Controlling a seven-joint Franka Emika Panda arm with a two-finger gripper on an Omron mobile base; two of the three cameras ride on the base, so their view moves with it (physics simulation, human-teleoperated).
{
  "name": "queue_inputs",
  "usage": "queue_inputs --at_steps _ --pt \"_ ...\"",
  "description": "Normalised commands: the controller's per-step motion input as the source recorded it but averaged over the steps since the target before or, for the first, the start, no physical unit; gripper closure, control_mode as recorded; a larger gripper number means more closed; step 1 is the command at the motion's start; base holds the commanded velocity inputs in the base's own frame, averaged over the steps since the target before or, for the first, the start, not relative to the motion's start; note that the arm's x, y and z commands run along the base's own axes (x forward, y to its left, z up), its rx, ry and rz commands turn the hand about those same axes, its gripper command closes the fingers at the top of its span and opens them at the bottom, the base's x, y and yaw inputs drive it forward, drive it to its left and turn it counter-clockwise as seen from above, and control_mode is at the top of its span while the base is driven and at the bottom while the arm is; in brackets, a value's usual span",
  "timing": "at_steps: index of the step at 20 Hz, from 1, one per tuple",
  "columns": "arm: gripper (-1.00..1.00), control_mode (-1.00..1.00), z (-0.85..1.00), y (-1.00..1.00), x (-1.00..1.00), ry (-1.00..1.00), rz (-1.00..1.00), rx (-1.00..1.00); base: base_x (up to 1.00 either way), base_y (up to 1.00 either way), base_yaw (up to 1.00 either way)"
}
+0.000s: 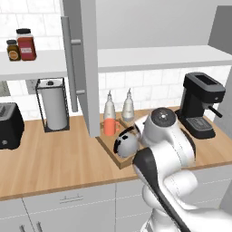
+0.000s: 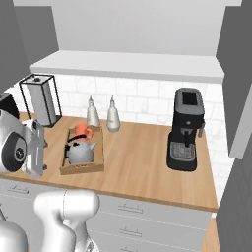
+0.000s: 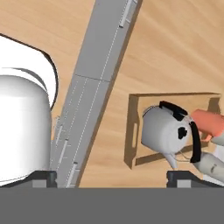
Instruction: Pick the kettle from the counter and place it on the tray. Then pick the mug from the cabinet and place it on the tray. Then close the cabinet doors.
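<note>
The claw (image 3: 113, 177) hangs released, its two dark fingertips (image 3: 43, 177) spread wide at the bottom of the hand view with nothing between them, looking down on the table (image 3: 175, 43) and the grey drawer fronts (image 3: 94, 87) along its edge. Just off the far fingertip sits the tray (image 3: 133, 131), and there is the kettle (image 3: 164, 133) inside it, silver-grey, black handle arched over the top, short spout toward the claw. Right beside it, in the same tray, the orange-red mug (image 3: 210, 122) is touching or nearly touching the kettle. From the right base view the tray (image 2: 81, 167) lies on the table (image 2: 142, 162) with the kettle (image 2: 80, 152) at the near end and the mug (image 2: 82, 132) at the far end, two slim white-grey bottles (image 2: 102, 115) standing just behind. A black coffee machine (image 2: 186, 130) stands well apart to the right. In the left base view a cabinet door (image 1: 86, 63) stands swung open, its silver bar handle (image 1: 69, 63) vertical; on the shelf (image 1: 34, 63) two lidded jars (image 1: 21, 45) carry labels too small to read. A paper towel holder (image 1: 53, 104) and a black toaster (image 1: 10, 124) sit on the table.
</note>
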Motion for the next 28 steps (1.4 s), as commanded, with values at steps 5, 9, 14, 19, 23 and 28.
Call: queue_inputs --at_steps 5,9,14,19,23,28 --pt "-1.0 -1.0 0.0 0.0 -0.77 -0.48 0.0 -0.18 0.0 0.0 0.0" --pt "-1.0 -1.0 0.0 0.0 -0.87 -0.56 0.0 -0.19 0.0 0.0 0.0" --pt "-1.0 -1.0 0.0 0.0 -0.92 -0.56 0.0 -0.15 0.0 0.0 0.0" --pt "-1.0 -1.0 0.0 0.21 -0.46 -0.33 0.0 -0.09 0.0 0.0 0.0" --pt "-1.0 -1.0 0.0 0.35 -0.09 -0.15 0.0 -0.04 0.0 0.0 0.0" --pt "-1.0 -1.0 0.0 0.46 0.0 -0.07 0.0 -0.01 0.0 0.0 0.0"
